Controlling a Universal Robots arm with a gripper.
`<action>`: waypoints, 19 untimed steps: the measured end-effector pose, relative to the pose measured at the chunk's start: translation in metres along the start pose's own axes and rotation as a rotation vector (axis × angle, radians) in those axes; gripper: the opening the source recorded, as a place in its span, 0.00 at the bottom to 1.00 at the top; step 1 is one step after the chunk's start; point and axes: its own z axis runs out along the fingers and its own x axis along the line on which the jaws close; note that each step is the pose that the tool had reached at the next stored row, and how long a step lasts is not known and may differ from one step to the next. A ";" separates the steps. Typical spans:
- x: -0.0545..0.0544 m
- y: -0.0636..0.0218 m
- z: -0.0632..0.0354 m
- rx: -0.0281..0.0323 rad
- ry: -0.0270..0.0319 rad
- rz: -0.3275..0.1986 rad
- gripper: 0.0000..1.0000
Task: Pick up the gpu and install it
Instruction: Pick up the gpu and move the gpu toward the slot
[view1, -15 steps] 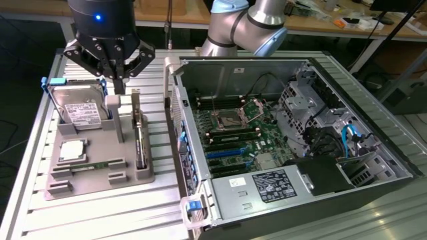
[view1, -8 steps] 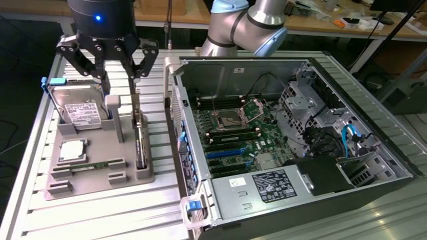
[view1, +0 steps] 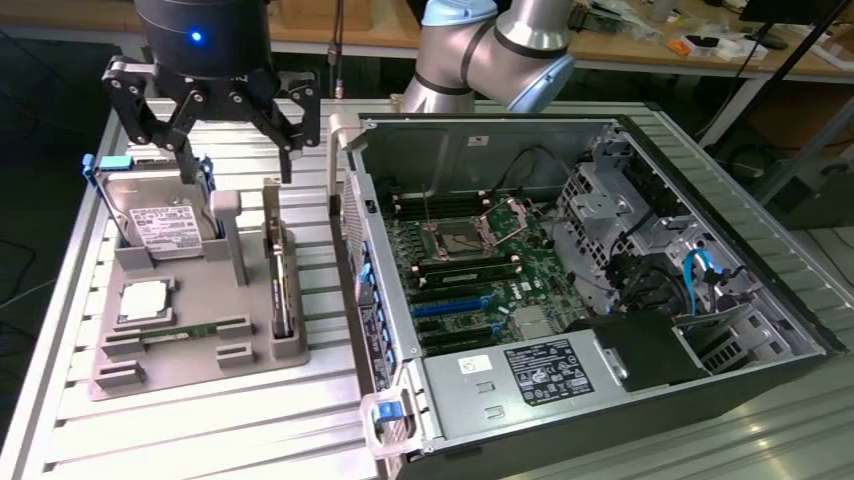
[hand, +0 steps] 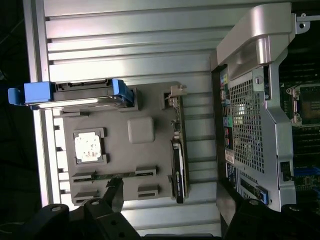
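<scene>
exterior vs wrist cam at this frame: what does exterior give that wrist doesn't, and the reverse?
Exterior view: the gripper, open and holding nothing, above the grey tray; the arm's elbow; the case's power supply and blue cable.
Wrist view: the case's perforated rear panel seen face-on.
Both: the tray with the gpu standing on edge in its slot, the hard drive, the CPU, the memory stick, plus the motherboard's CPU socket.

One gpu (view1: 276, 290), one hard drive (view1: 163, 225), one processor (view1: 144, 300), one memory stick (view1: 180, 332), one case (view1: 667, 415).
</scene>
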 end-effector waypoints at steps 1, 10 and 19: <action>0.000 0.0000 0.0000 -0.0002 0.0006 -0.012 0.84; 0.000 0.0000 0.0018 -0.0017 0.0045 -0.102 0.84; 0.000 -0.0025 0.0236 -0.0017 0.0045 -0.102 0.84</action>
